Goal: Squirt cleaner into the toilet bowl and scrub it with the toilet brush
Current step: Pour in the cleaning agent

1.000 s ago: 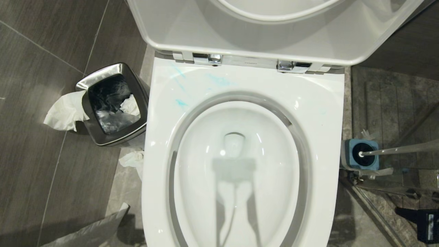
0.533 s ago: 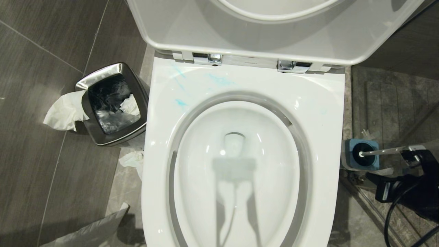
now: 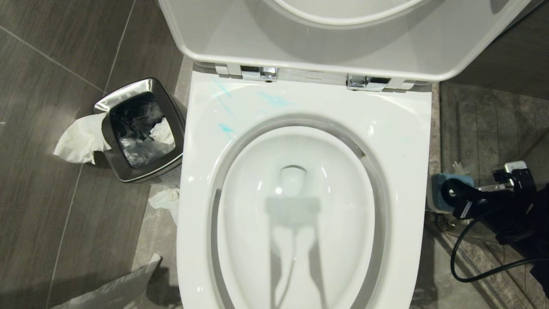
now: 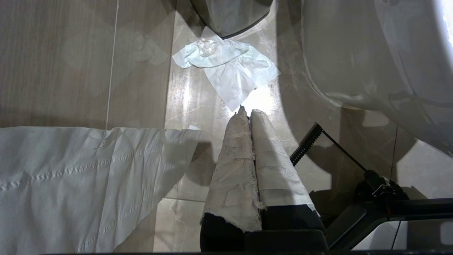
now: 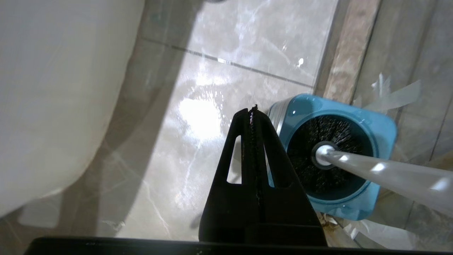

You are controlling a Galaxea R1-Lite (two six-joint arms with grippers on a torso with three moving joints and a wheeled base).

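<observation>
Toilet bowl (image 3: 296, 206) fills the centre of the head view, seat and lid (image 3: 343, 34) tipped up against the back at the top of the frame, so the whole rim is open for work. Cleaner (image 3: 274, 101) shows as pale turquoise smears on the rim at upper left of the bowl, just below the hinges; a fainter tint at the right side. Water in the bowl looks untinted. My reading: squirting is largely done, scrubbing not yet begun.

Toilet brush (image 5: 371, 168) stands in its square blue holder (image 5: 354, 113) on the floor at the right of the bowl, mid-right of the head view. Black bristles sit down in the holder, and the pale handle leans out toward the right edge.

Right gripper (image 5: 253, 117), jaws pressed together and empty, hangs over the floor tiles just beside the holder, tip pointing down between the holder and the bowl's outer wall. Not on the handle. It would need to spread its jaws and shift across to the handle before any lift.

Left gripper (image 4: 247, 118), paper-wrapped fingers closed flat against each other with nothing between them, is parked low over the floor left of the bowl. Loose tissue (image 4: 230, 67) lies ahead of it; a broad paper sheet (image 4: 81, 177) lies at lower left of that view.

Steel bin (image 3: 141, 128) at left of the bowl, tissue spilling over its edge.
</observation>
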